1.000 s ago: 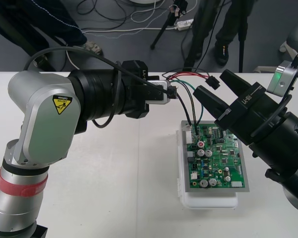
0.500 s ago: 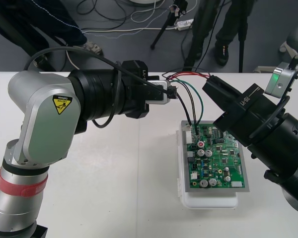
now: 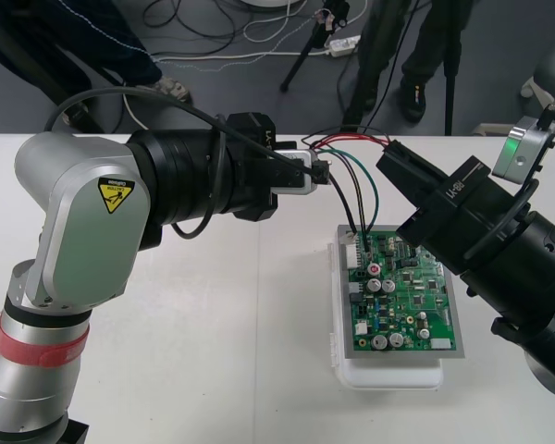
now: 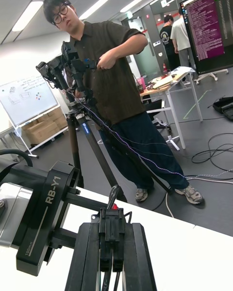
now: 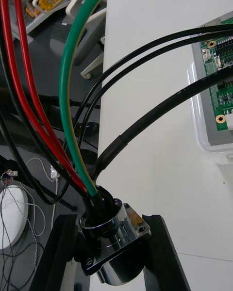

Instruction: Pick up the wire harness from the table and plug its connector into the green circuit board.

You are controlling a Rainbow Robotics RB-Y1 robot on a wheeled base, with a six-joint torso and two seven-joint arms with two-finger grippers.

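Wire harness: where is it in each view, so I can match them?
Front view: wire harness strung between left hand and right hand, at the green board's far side.
Right wrist view: its black plug clamped in the right hand.
Left wrist view: its metal socket in the left hand.
Shared landmark: the left hand.

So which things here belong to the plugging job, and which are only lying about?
Job: harness, green board, left gripper shut on the socket, right gripper shut on the plug.
Lying about: floor cables, tripod leg, beyond the table.
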